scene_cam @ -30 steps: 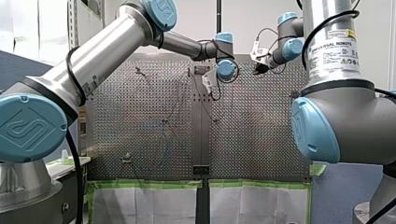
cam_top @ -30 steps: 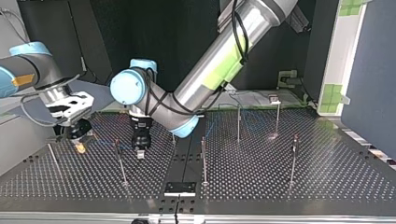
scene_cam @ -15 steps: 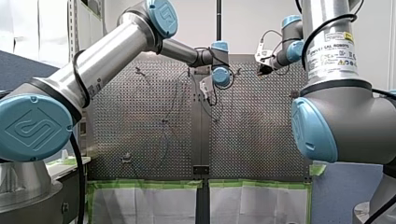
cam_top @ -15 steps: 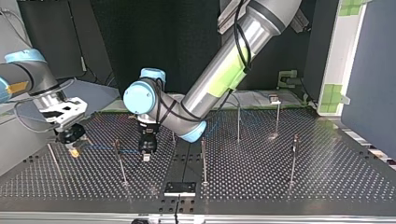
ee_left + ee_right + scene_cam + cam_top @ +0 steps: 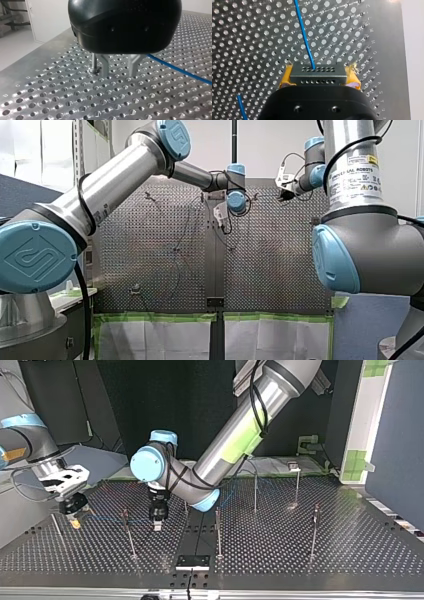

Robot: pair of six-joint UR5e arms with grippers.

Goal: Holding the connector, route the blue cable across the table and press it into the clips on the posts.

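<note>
In the right wrist view my right gripper (image 5: 318, 75) is shut on the grey connector (image 5: 317, 71), held between yellow pads (image 5: 285, 76). The blue cable (image 5: 304, 37) runs from the connector out over the table. In the top view my right gripper (image 5: 75, 521) hangs low at the left, and the cable (image 5: 105, 518) runs from it past a thin post (image 5: 128, 530) towards my left gripper (image 5: 157, 526). In the left wrist view my left gripper (image 5: 119, 71) is open, with nothing between its metal fingers (image 5: 105, 66). The cable (image 5: 175, 68) lies beside it.
Several more thin posts stand on the perforated table, among them (image 5: 218, 530), (image 5: 255, 492), (image 5: 314, 530) and one by my right gripper (image 5: 56, 529). A black plate (image 5: 192, 562) sits at the near edge. A post foot (image 5: 94, 66) stands just beside my left fingers.
My right gripper has carried the connector further towards the top view's left. My left gripper shifted a little towards the top view's right, then held still.
</note>
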